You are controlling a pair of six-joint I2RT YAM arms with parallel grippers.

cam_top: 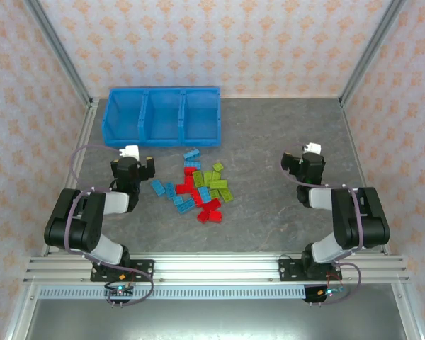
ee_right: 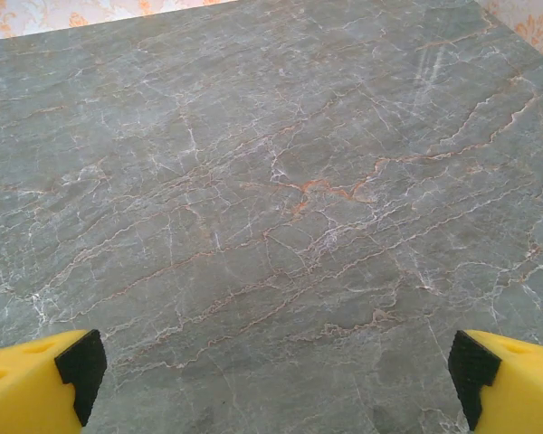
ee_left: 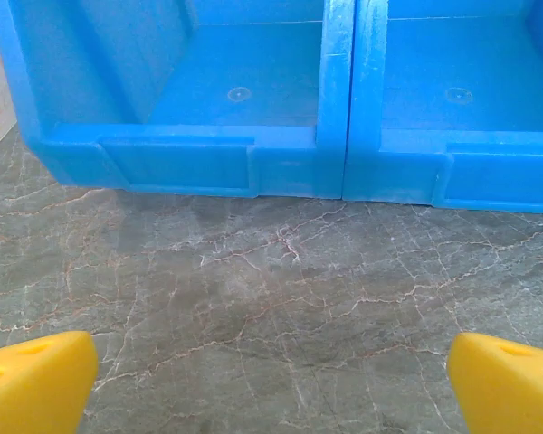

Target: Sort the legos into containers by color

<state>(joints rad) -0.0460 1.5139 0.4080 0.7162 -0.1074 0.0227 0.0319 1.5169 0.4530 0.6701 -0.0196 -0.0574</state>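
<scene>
Pincers of the left gripper and right gripper are held wide and empty, low over the table. Between them the legos lie heaped and unsorted. Beyond, the containers appear empty, so sorting is judged unstarted and a first brick must be approached and pinched.

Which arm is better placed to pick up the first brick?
Probably left. The left end effector, open, sits beside the bricks and near the blue tray; the right end effector is farther from both.

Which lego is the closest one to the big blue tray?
The light blue lego right in front of the tray's right compartment; a second light blue one sits just in front of it. The red legos and green legos lie farther away.
</scene>
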